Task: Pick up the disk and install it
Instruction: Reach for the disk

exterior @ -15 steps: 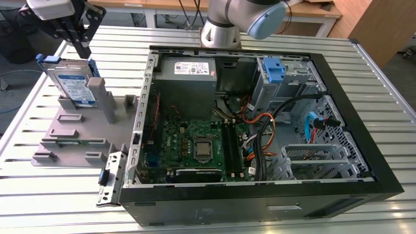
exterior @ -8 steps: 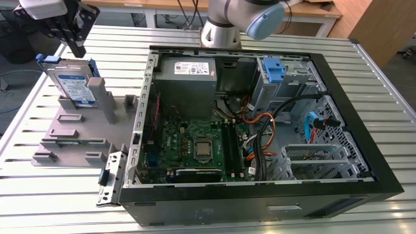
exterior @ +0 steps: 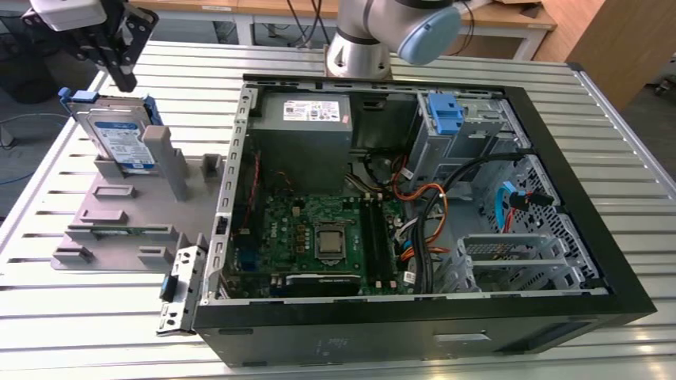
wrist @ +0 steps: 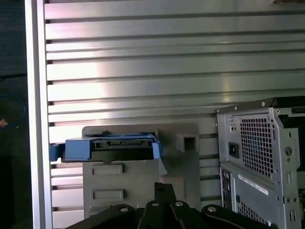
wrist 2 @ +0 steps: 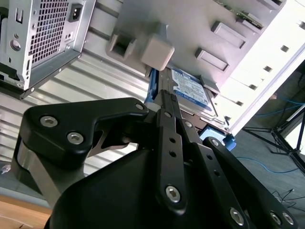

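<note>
The disk (exterior: pixel 119 139) stands on edge in a grey holder (exterior: pixel 111 207) at the exterior view's left, silver with a white-and-blue label and a blue bracket around it. My gripper (exterior: pixel 126 82) hangs just above the disk's top edge, apart from it, its two black fingers pressed together with nothing between them. In the second wrist view the fingertips (wrist 2: pixel 169 97) point at the disk's label (wrist 2: pixel 191 89). The first wrist view has the disk's blue bracket (wrist: pixel 112 147) edge-on beyond the gripper (wrist: pixel 163 187).
An open computer case (exterior: pixel 591 229) lies on the slatted metal table (exterior: pixel 63 332), to the holder's right in the exterior view. Inside are a grey power supply (exterior: pixel 306 120), a motherboard (exterior: pixel 322 237), loose cables and a drive bay with a blue latch (exterior: pixel 447 115).
</note>
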